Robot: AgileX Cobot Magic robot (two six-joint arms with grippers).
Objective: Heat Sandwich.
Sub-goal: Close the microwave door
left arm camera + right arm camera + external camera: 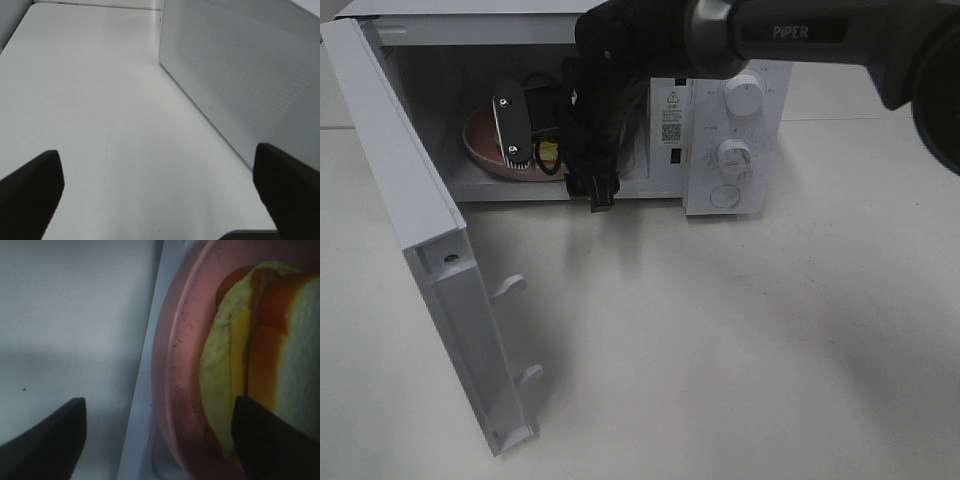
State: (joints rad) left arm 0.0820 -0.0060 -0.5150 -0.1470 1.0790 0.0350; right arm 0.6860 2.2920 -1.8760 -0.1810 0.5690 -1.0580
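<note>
**Right gripper open over the plate's rim inside the microwave**

The microwave stands at the 12 o'clock edge of the table; its door hangs wide open, running from the cavity toward 7 o'clock; two dials sit on the control panel, at the 3 o'clock side of the cavity.

The sandwich lies on the pink plate inside the cavity, on its floor toward the 9 o'clock side; from the high camera only a sliver of yellow filling shows, the rest being hidden behind the arm; the wrist camera shows white bread, tan crust and pale yellow layers lying well inside the plate's rim.

The right arm comes in from 2 o'clock and reaches into the cavity; the right gripper has its fingers spread wide apart, one finger over the bare pale floor beside the plate, the other over the sandwich's edge, the rim passing between them; nothing is clamped.

The left gripper is out of the high view; its own camera shows both fingers far apart above bare table, with a white perforated panel standing near; whether that panel is the door or a side wall, I cannot tell.
</note>
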